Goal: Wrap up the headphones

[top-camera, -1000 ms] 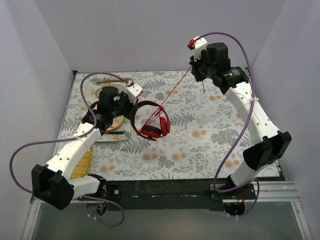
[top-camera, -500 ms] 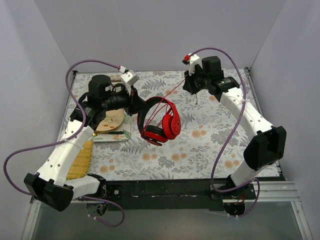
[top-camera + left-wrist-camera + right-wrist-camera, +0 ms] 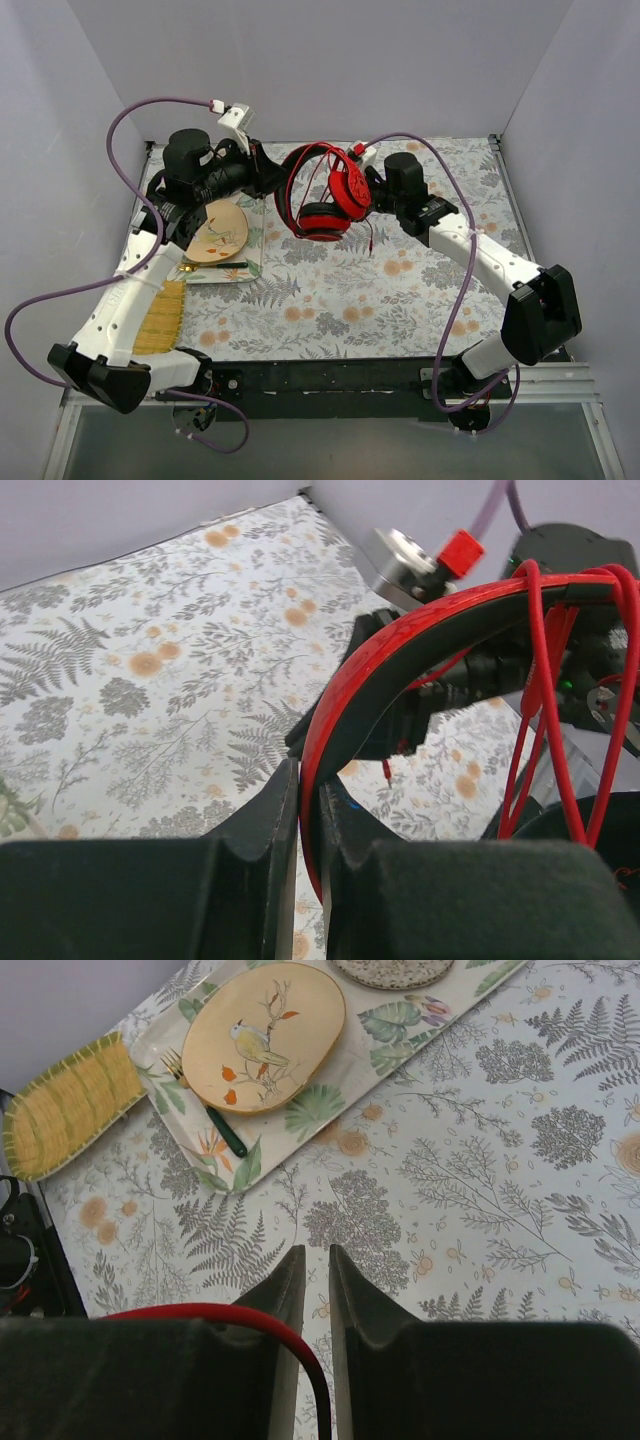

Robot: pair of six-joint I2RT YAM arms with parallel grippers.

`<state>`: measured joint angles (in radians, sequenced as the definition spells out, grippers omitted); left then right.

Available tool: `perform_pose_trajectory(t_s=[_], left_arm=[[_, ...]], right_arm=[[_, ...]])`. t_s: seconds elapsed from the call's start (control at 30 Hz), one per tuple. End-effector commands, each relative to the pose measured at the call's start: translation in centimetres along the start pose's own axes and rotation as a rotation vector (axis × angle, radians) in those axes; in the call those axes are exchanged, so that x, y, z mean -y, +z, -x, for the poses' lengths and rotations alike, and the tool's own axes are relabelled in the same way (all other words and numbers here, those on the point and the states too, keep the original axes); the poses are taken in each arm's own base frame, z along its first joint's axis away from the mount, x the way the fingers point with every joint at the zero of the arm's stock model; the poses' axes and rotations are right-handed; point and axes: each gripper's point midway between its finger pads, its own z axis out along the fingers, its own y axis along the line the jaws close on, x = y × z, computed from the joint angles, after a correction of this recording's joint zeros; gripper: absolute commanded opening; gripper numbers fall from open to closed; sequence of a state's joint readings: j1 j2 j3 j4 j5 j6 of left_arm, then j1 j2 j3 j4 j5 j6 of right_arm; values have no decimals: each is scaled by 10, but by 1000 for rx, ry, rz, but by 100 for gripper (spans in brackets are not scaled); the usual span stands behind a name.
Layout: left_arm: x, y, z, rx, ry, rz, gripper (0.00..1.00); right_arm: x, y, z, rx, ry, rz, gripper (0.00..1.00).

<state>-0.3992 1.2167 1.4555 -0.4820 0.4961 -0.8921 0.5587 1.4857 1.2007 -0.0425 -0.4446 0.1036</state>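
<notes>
Headphones (image 3: 322,205) aloft over floral desk (image 3: 400,290), between both arms. Left hand (image 3: 308,785) clenched on headband (image 3: 420,640); right hand (image 3: 317,1260) has just released thin red cable (image 3: 230,1312). Cable loops cross headband. Earcups cut off in left wrist view; right fingertips masked by earcup from above.

Floral tablecloth (image 3: 400,290), plain pale walls (image 3: 350,70); light apparently even.

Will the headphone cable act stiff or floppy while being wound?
Probably floppy: the cable hangs in a slack tail below the earcup. Its loops drape closely over the headband, so it likely bends easily. Being thin, it may slip loose unless the right gripper holds it taut.
</notes>
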Motion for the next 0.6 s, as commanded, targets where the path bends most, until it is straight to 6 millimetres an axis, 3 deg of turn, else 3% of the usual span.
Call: perform_pose_trajectory(t_s=[0.0,0.33,0.43,0.57], left_arm=[[-13,-2,34,113,-26,103,0],[-19,-7,54,168,19,161,0],[-19,-9,55,170,38,168,0],[-19,-11,54,166,47,171,0]], right_arm=[[-13,2,27,135,8,22,25],[-1,10,-8,103,62,-12,49],[1,12,-8,113,57,-14,55],[1,14,-8,124,51,-5,56]])
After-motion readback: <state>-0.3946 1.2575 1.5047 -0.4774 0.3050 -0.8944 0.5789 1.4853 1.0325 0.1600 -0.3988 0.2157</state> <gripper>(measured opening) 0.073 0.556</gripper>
